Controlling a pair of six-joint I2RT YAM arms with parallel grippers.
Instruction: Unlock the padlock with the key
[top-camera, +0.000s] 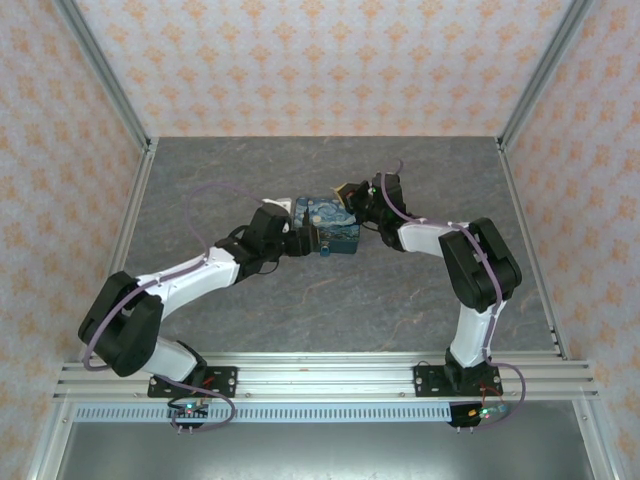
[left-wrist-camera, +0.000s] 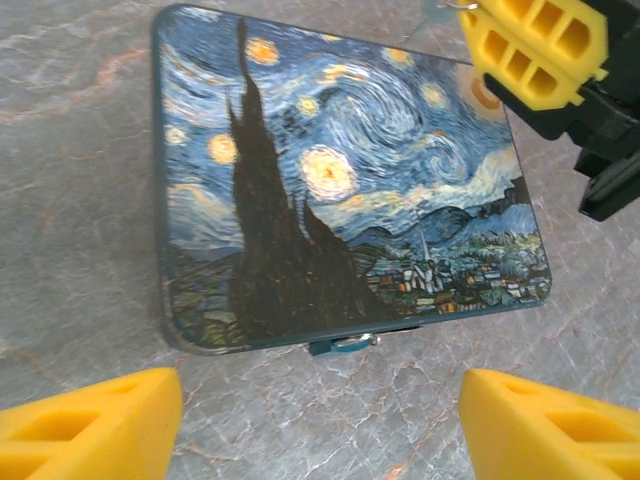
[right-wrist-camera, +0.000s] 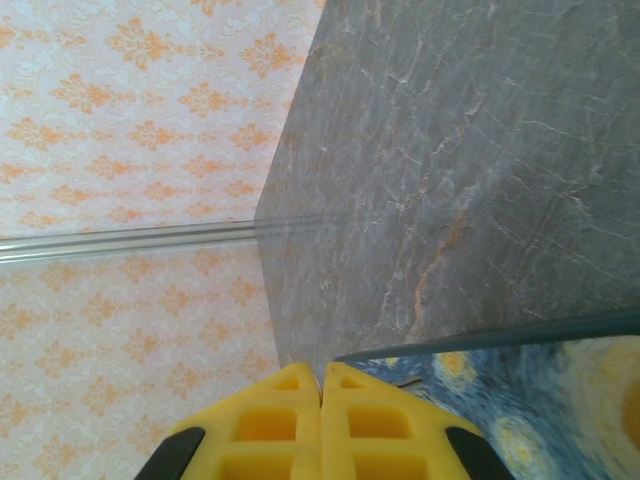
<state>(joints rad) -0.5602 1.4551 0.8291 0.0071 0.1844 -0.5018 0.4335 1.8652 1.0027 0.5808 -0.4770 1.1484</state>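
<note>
Two arms reach inward from the near edge of the surface (top-camera: 330, 320) and meet over a painted case (left-wrist-camera: 340, 180) lying flat around its middle. Nearer of the pair, the left tool (left-wrist-camera: 320, 440) hangs released just beside the case, its yellow fingers (left-wrist-camera: 90, 425) spread wide either side of a small metal clasp (left-wrist-camera: 345, 343) on the edge facing it. Whether that piece is the padlock is too small to tell. Farther on, at the case's opposite corner, the right tool (right-wrist-camera: 320, 410) is clenched with its fingers (right-wrist-camera: 380, 420) pressed together. I cannot tell whether the key sits between them. By my reading nothing is unlocked yet, and the key has still to be inserted and turned.
</note>
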